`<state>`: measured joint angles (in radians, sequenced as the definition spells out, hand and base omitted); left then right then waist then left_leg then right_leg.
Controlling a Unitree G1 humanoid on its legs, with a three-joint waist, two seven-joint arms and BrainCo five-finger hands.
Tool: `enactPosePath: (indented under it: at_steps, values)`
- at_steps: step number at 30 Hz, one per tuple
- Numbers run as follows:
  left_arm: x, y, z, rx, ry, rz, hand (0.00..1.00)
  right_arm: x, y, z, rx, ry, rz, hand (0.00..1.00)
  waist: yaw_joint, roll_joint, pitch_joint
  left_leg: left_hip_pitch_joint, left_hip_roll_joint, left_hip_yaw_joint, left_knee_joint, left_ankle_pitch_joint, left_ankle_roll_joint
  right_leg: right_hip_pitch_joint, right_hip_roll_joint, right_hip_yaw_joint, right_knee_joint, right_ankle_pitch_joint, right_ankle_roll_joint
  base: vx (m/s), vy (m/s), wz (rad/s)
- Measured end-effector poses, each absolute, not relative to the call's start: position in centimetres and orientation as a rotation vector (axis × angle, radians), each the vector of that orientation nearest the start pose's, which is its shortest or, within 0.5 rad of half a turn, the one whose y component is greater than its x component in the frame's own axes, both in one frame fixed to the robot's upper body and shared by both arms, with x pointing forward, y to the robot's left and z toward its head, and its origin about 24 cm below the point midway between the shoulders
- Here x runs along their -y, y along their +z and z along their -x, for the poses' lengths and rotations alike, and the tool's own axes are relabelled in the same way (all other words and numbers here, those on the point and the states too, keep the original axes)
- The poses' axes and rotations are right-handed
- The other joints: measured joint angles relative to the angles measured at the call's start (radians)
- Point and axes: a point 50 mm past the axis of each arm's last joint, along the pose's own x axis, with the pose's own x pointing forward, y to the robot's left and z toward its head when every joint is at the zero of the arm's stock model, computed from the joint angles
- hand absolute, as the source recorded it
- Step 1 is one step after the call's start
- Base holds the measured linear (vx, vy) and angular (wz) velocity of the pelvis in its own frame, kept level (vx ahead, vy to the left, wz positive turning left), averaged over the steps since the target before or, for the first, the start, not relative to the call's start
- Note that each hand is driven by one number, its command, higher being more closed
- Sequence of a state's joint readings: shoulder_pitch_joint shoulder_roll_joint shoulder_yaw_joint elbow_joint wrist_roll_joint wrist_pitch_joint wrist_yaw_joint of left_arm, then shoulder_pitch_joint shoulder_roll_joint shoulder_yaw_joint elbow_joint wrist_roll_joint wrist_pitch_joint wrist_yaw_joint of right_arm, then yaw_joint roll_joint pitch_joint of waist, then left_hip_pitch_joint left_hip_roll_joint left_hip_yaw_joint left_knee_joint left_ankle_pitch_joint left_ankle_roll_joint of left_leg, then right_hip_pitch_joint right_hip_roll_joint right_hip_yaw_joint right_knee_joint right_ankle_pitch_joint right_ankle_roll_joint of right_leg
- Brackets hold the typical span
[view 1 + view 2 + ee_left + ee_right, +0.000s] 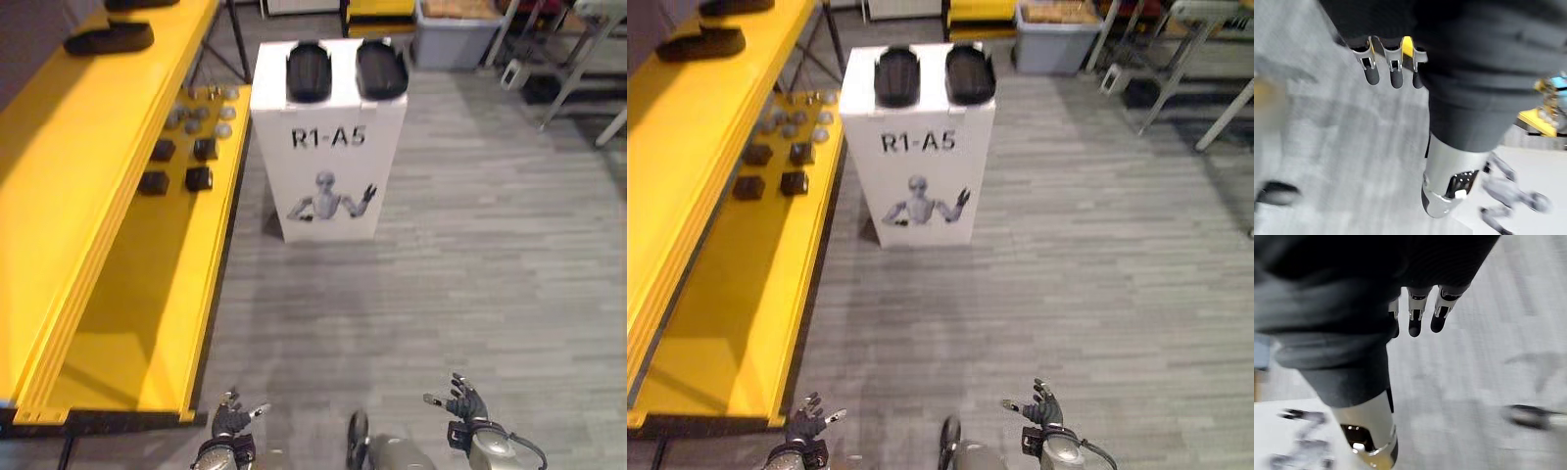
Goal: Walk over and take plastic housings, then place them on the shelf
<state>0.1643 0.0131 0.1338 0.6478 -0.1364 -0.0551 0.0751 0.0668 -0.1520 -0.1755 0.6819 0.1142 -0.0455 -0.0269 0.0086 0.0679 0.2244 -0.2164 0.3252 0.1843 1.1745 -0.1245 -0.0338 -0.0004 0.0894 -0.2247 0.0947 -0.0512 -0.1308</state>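
Two plastic housings [309, 70] top the box [331, 181], right of the shelf [98, 245].

The left hand [231, 421] and the right hand [465, 401] look the same. Each has thin silver fingers [1370, 71] with dark round tips, a fat shiny silver thumb [1447, 188], and a dark cover [1327, 308] over its back and wrist

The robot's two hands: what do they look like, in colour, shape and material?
Both the left hand and the right hand have slim silver fingers with rounded dark tips. A dark cover wraps the back of each hand and the wrist. The thumb is a thicker silver piece, set apart from the fingers.
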Motion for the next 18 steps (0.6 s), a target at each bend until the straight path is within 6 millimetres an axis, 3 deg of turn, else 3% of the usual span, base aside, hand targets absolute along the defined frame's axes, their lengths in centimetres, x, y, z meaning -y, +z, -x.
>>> enactPosePath:
  at_steps: [3,4,5,6,7,8,9,10,11,13,14,16,18]
  values:
    - [-18.8,-11.6,-14.5,-0.714,0.305,0.138,0.0,23.4,-10.0,-17.2,-0.652,-0.307,-0.033,0.0,0.036,-0.007,0.005,-0.157,-0.069,0.062,-0.211,-0.06,0.003,0.121,-0.001,0.043,-0.093,-0.013,0.008,0.44,-0.062,-0.34]
    - [-18.7,-11.6,-14.3,-0.717,0.308,0.141,0.0,23.4,-10.1,-17.1,-0.656,-0.312,-0.04,0.0,0.049,-0.008,0.005,-0.171,-0.119,0.07,-0.406,-0.061,0.005,0.16,-0.008,0.052,-0.109,-0.029,0.022,0.46,0.027,-0.38]
    - [-18.6,-11.6,-14.1,-0.715,0.311,0.147,0.0,23.4,-10.1,-17.0,-0.656,-0.32,-0.046,0.0,0.062,-0.008,0.005,-0.172,-0.167,0.065,-0.613,-0.044,0.002,0.196,-0.012,0.073,-0.125,-0.05,0.035,0.46,0.051,-0.39]
    - [-18.6,-11.6,-13.9,-0.719,0.313,0.149,0.0,23.4,-10.1,-17.0,-0.656,-0.322,-0.048,0.0,0.065,-0.007,0.004,-0.172,-0.189,0.055,-0.704,-0.025,0.002,0.212,-0.012,0.081,-0.132,-0.062,0.042,0.54,0.118,-0.37]
    - [-18.4,-11.8,-13.5,-0.729,0.315,0.153,0.0,23.5,-10.3,-16.8,-0.664,-0.33,-0.051,0.0,0.069,-0.007,-0.003,-0.171,-0.222,0.027,-0.85,0.03,0.007,0.234,-0.011,0.094,-0.138,-0.093,0.058,0.59,0.146,-0.44]
    - [-18.5,-11.9,-13.2,-0.739,0.321,0.153,0.0,23.3,-10.6,-16.4,-0.683,-0.335,-0.056,0.0,0.083,-0.022,-0.019,-0.164,-0.239,0.02,-0.848,0.11,0.057,0.251,-0.027,0.122,-0.123,-0.135,0.077,0.62,0.154,-0.43]
    - [-18.6,-11.9,-13.1,-0.743,0.326,0.153,0.0,23.1,-10.7,-16.4,-0.686,-0.334,-0.061,0.0,0.085,-0.033,-0.03,-0.163,-0.252,0.021,-0.836,0.128,0.083,0.249,-0.043,0.133,-0.1,-0.161,0.088,0.62,0.129,-0.44]
    - [-18.9,-11.9,-12.9,-0.743,0.335,0.15,0.0,22.8,-10.8,-16.3,-0.69,-0.332,-0.067,0.0,0.089,-0.056,-0.043,-0.157,-0.27,0.036,-0.804,0.128,0.102,0.237,-0.076,0.137,-0.016,-0.215,0.117,0.61,0.13,-0.3]
    - [-19.0,-11.8,-13.1,-0.739,0.334,0.146,0.0,22.7,-10.9,-16.2,-0.697,-0.332,-0.069,0.0,0.089,-0.066,-0.048,-0.126,-0.284,0.053,-0.795,0.077,0.108,0.195,-0.108,0.138,0.123,-0.237,0.151,0.6,0.134,-0.3]
    - [-19.0,-11.9,-13.1,-0.743,0.33,0.142,0.0,22.4,-11.2,-16.2,-0.71,-0.326,-0.076,0.0,0.089,-0.069,-0.051,-0.059,-0.298,0.069,-0.801,0.032,0.106,0.105,-0.142,0.134,0.41,-0.226,0.189,0.5,0.152,-0.21]
    - [-19.0,-11.8,-13.3,-0.741,0.316,0.128,0.0,22.0,-11.4,-16.0,-0.724,-0.322,-0.086,0.0,0.08,-0.077,-0.048,0.027,-0.323,0.069,-0.81,-0.021,0.116,-0.006,-0.199,0.129,0.722,-0.17,0.278,0.55,0.173,-0.05]
    - [-19.1,-11.7,-13.5,-0.74,0.315,0.122,0.0,21.5,-11.7,-15.6,-0.741,-0.299,-0.074,0.0,0.062,-0.074,-0.052,0.145,-0.335,0.057,-0.831,-0.075,0.123,-0.105,-0.252,0.083,0.913,-0.183,0.243,0.6,0.139,0.16]
    - [-19.4,-11.6,-13.9,-0.728,0.318,0.113,0.0,20.9,-11.8,-15.6,-0.745,-0.263,-0.065,0.0,0.053,-0.071,-0.055,0.229,-0.334,0.038,-0.884,-0.095,0.115,-0.201,-0.269,0.03,0.894,-0.196,0.223,0.57,0.064,0.25]
